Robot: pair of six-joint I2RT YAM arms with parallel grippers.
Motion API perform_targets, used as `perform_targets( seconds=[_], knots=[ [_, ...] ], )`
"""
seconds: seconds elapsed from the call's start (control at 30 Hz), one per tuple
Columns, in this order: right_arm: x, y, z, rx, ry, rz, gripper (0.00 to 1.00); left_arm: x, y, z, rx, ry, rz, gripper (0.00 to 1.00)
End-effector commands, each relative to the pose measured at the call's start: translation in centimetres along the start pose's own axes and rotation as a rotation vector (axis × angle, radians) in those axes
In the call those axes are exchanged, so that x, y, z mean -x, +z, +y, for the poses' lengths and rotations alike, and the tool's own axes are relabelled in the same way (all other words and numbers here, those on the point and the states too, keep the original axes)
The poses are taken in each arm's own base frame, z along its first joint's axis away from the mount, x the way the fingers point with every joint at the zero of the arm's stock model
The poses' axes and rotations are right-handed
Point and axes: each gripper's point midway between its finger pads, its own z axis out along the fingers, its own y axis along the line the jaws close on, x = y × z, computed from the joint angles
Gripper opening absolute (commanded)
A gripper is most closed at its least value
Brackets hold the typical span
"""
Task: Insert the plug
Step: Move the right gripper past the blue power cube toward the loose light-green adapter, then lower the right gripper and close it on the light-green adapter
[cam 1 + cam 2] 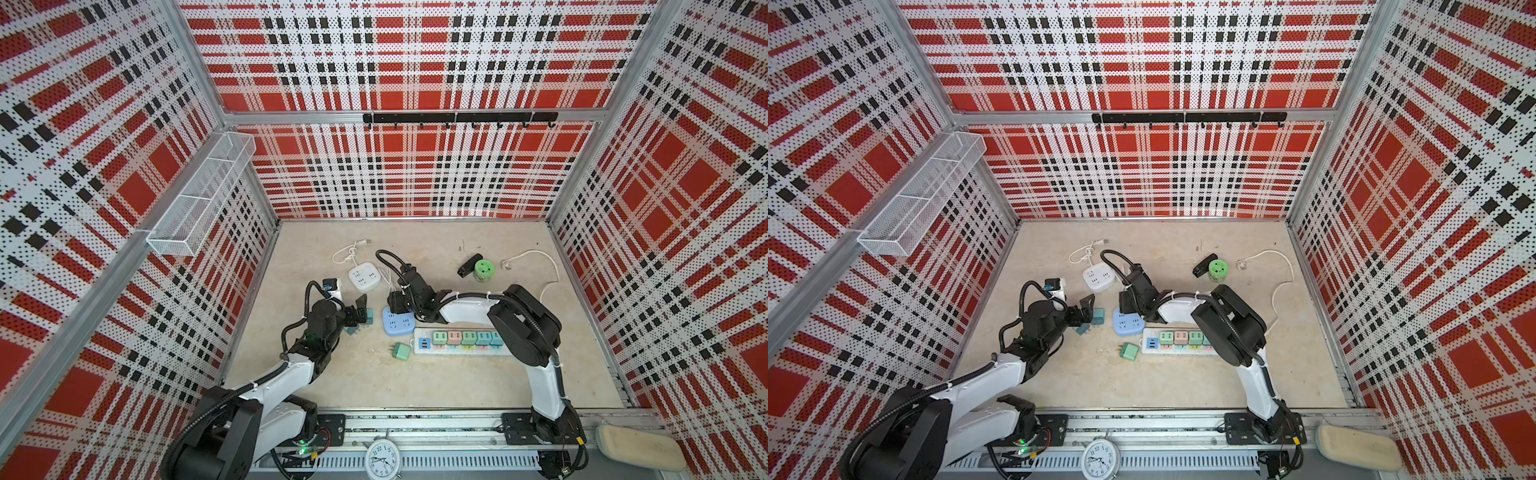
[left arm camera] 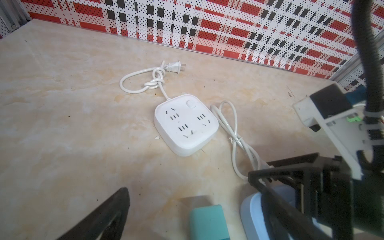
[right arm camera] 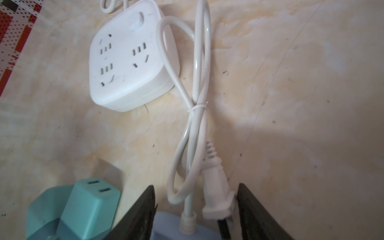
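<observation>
Top views, both: beige worktop (image 1: 415,386) inside plaid walls. Toward the right of it, long white power strip (image 1: 457,354), long axis left to right, five pastel adapters (image 1: 468,337) plugged in a row. Over the strip, bent right arm (image 1: 465,309), ending above the far edge of the blue socket block (image 1: 395,325), which sits just beside the strip's left end. Farther back and apart, white square socket (image 1: 364,277), face up.

Left of the blue socket block, left hand (image 1: 360,311): jaws spread wide, clamped on nothing, two teal adapters (image 1: 367,318) just beside its tips.

Right wrist view: right hand (image 3: 196,186) with jaws apart, straddling the plug (image 3: 216,193) rather than clamping it. One finger (image 3: 255,212) touching or just beside the plug's flange; clear gap on the other side.

Beyond the fingertips, white cord (image 3: 197,108), looped and cinched by a thin tie, running alongside the white square socket.

Plug itself white, low between the fingers at the rim of the blue socket block; resting on that rim or on the worktop, cannot tell. Long axis in line with the fingers. Prong end toward the wrist and the blue socket block, prongs mostly hidden. Ribbed strain-relief end pointing away, toward the white square socket.
</observation>
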Motion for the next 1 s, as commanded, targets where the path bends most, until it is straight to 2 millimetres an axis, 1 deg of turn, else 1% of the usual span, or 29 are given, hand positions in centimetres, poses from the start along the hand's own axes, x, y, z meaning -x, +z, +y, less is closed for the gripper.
perform_targets(
  seconds=[0.0, 0.1, 0.17, 0.2, 0.23, 0.27, 0.33, 0.43, 0.53, 0.6, 0.7, 0.77, 0.87, 0.9, 0.97],
  knots=[
    [3.9, -3.1, 1.3, 0.032, 0.013, -0.137, 0.68, 0.5, -0.1, -0.1, -0.01, -0.022, -0.028, 0.99],
    [5.2, -5.2, 1.5, 0.029, -0.043, -0.161, 0.7, 0.5, -0.2, -0.1, -0.012, -0.027, -0.029, 0.99],
    [5.7, -6.8, 2.4, 0.037, -0.099, -0.164, 0.7, 0.5, -0.3, -0.1, -0.016, -0.032, -0.033, 0.99],
    [5.6, -7.7, 3.0, 0.045, -0.138, -0.166, 0.7, 0.8, -0.3, 0.7, 0.008, -0.044, -0.043, 0.99],
    [5.5, -8.6, 3.6, 0.053, -0.196, -0.172, 0.71, 0.8, -0.4, 0.9, 0.012, -0.051, -0.045, 0.99],
    [5.1, -9.4, 4.2, 0.056, -0.242, -0.172, 0.71, 0.8, -0.4, 1.0, 0.014, -0.055, -0.045, 0.99],
    [3.6, -10.6, 5.3, 0.069, -0.342, -0.15, 0.72, 0.8, -0.5, 1.1, 0.019, -0.06, -0.048, 0.99],
    [0.8, -11.5, 6.1, 0.069, -0.423, -0.085, 0.7, 0.9, -0.5, 1.3, 0.024, -0.064, -0.053, 0.99],
    [-2.1, -11.5, 6.5, 0.072, -0.446, -0.017, 0.65, 0.9, -0.5, 1.2, 0.02, -0.063, -0.053, 0.99],
    [-3.7, -11.3, 6.4, 0.068, -0.424, 0.023, 0.59, 1.0, -0.6, 1.3, 0.026, -0.065, -0.058, 0.99],
    [-5.8, -10.5, 5.9, 0.071, -0.37, 0.095, 0.4, 1.1, -0.9, 2.2, 0.067, -0.087, -0.075, 0.99],
    [-7.0, -9.8, 5.4, 0.057, -0.357, 0.131, 0.31, 1.2, -1.2, 2.9, 0.09, -0.11, -0.088, 0.99],
    [-8.0, -8.8, 4.2, -0.009, -0.369, 0.189, 0.19, 1.2, -1.5, 3.3, 0.095, -0.13, -0.098, 0.99],
    [-8.2, -8.6, 3.9, -0.025, -0.373, 0.202, 0.17, 1.2, -1.5, 3.4, 0.095, -0.132, -0.098, 0.99],
    [-8.6, -8.2, 3.8, -0.033, -0.379, 0.216, 0.16, 1.2, -1.5, 3.4, 0.092, -0.133, -0.1, 0.99]
  ],
)
